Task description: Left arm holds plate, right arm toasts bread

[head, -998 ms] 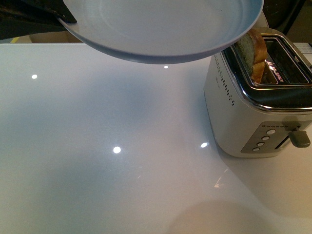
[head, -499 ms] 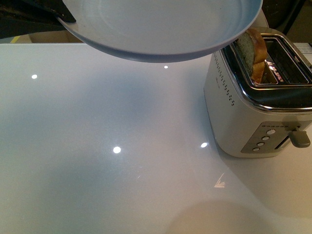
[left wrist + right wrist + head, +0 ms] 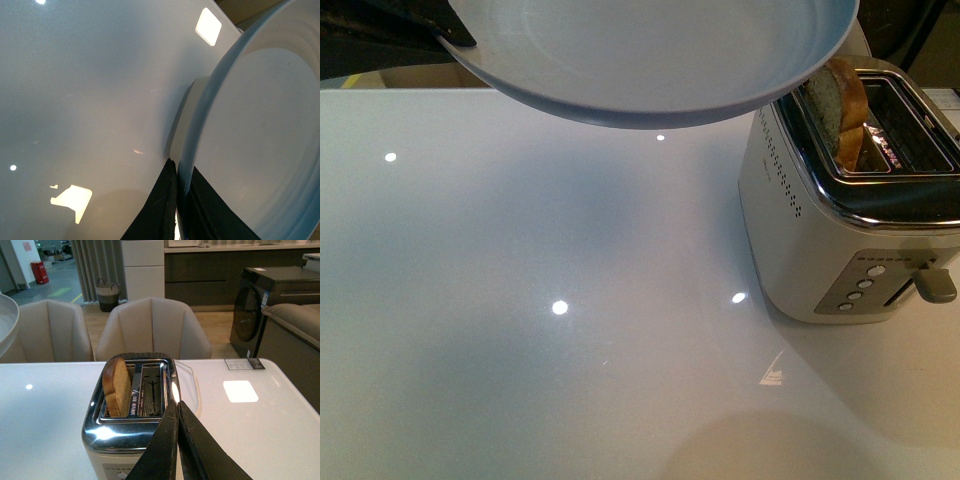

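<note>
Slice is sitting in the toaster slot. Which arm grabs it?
Right. The right pincer is shut on nothing and close to the brown wholemeal bread slice standing in a slot of the cream chrome-topped toaster. The left pincer is clamped on the pale grey-blue round plate.

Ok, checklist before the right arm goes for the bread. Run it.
1. Left claw clamped on the plate rim: ok.
2. Plate bare, held up beside the toaster: ok.
3. Bread upright in the slot nearer the plate, top sticking out: ok.
4. Right claw open for a grab: not ok. It is shut and empty, above the toaster's front.
5. Toasting finished: cannot tell.
</note>
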You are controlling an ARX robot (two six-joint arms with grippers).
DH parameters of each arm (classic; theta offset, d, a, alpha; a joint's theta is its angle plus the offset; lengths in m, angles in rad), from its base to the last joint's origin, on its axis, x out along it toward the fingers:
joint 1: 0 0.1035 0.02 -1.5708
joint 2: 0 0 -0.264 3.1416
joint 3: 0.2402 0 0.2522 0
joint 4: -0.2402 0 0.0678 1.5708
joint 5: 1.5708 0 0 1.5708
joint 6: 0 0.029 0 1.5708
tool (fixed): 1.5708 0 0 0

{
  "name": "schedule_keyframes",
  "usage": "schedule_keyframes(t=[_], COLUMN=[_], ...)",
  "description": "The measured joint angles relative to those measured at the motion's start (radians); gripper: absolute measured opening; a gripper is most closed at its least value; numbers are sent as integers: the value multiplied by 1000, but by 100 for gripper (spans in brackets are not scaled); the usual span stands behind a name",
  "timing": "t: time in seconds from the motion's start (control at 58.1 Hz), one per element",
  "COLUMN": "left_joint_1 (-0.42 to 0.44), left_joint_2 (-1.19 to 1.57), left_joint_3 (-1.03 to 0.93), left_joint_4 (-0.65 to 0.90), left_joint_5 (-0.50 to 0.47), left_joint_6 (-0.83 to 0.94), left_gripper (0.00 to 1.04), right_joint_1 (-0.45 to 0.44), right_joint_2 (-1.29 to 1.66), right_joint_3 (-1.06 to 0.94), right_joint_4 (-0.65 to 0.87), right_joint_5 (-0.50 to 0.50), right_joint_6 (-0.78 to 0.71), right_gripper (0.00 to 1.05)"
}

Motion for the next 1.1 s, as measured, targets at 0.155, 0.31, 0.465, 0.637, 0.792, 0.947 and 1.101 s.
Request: schedule_keyframes(t=[0.155, 0.31, 0.465, 0.637, 0.792, 0.947, 1.101], left_joint_1=[0, 0, 0, 0, 0, 0, 0], left_joint_2=[0, 0, 0, 0, 0, 0, 0], left_joint_3=[0, 0, 0, 1, 1, 1, 1], left_joint_4=[0, 0, 0, 0, 0, 0, 0], left_joint_5=[0, 0, 0, 1, -1, 0, 1], left_joint_6=[0, 0, 0, 0, 0, 0, 0], left_gripper=[3, 3, 3, 3, 3, 3, 3], right_joint_1=[0, 0, 0, 0, 0, 0, 0], right_joint_2=[-42, -75, -183, -259, -260, -261, -261], right_joint_3=[0, 0, 0, 0, 0, 0, 0], right_joint_4=[-41, -75, -215, -264, -266, -266, -266], right_joint_5=[0, 0, -2, 1, 0, 0, 0], right_joint_6=[0, 0, 0, 0, 0, -1, 0], right_gripper=[2, 2, 2, 2, 14, 38, 73])
